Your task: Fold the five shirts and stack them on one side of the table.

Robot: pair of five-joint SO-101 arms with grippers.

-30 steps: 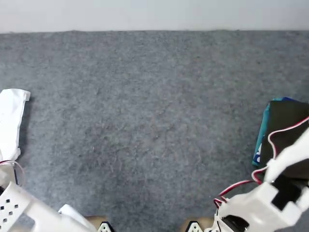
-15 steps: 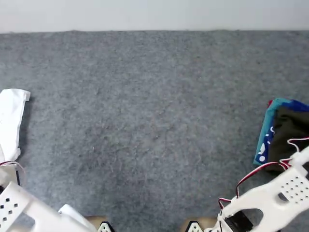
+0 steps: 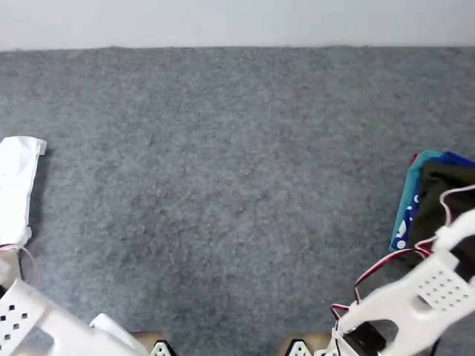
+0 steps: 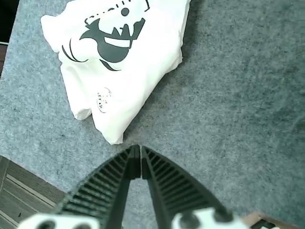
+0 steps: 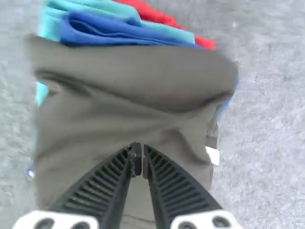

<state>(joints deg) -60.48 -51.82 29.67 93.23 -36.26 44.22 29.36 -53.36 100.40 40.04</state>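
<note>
A crumpled white shirt [image 4: 119, 62] with a black print lies at the table's left edge, where the high view shows its white cloth [image 3: 16, 189]. My left gripper [image 4: 140, 153] hovers shut over bare grey mat just short of the shirt's corner, holding nothing. At the right edge sits a stack [image 3: 436, 200]: a dark olive shirt [image 5: 128, 95] on top of blue [image 5: 109, 29], teal [image 5: 45, 21] and red [image 5: 183, 24] ones. My right gripper [image 5: 137, 152] is shut with its tips over the olive shirt, no cloth visibly pinched. The right arm [image 3: 415, 300] covers the stack's near part.
Grey felt mat [image 3: 237, 170] covers the table up to a pale wall at the back. The left arm [image 3: 30, 319] sits at the near left corner. Wooden table edge [image 4: 19, 191] shows beyond the mat by the left gripper.
The right arm came down slightly over the stack. The teal, blue and red edges under the olive shirt now show. The left arm stayed put.
</note>
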